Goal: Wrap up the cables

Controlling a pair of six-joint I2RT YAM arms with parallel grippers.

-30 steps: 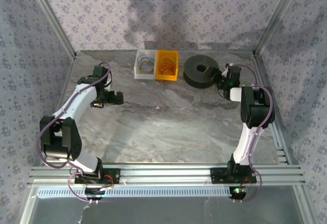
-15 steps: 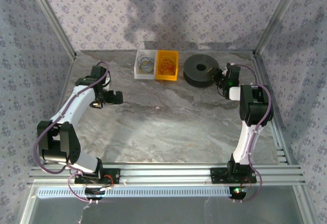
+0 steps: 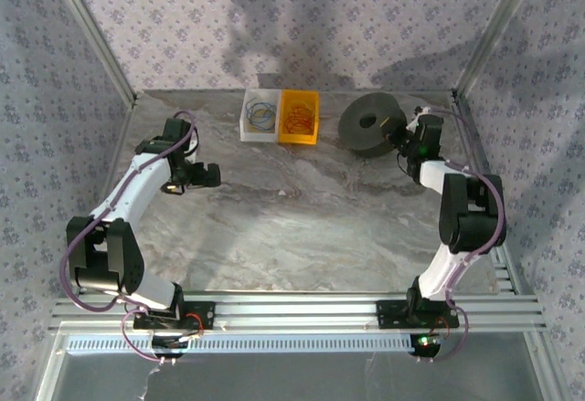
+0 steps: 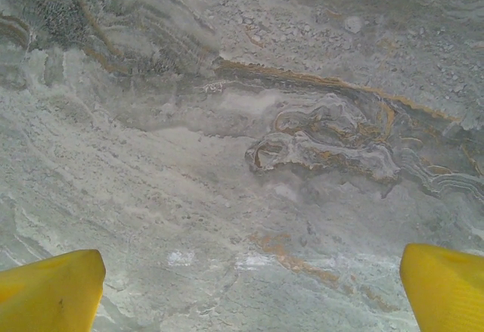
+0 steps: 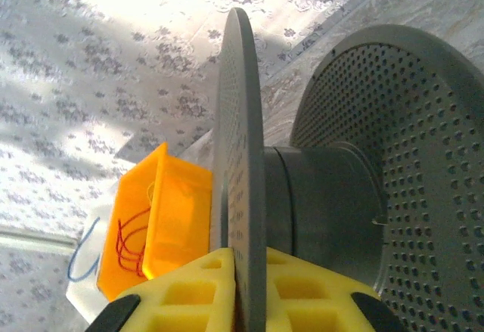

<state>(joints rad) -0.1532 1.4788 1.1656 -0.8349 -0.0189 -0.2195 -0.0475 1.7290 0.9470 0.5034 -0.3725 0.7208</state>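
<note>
spool [image 3: 370, 125] tipped up on edge at far right of table [image 3: 302, 223] – right gripper [image 5: 242, 287] clenched on its near flange. left gripper [image 4: 249, 287] released wide over bare marble. red cables [image 5: 130, 241] coiled in orange bin [image 3: 298, 139] – left of spool.

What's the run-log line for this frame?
left pincer: open, over table | right pincer: shut on flange of spool | spool: tilted, far right | cables: red, in orange bin, untouched
</note>
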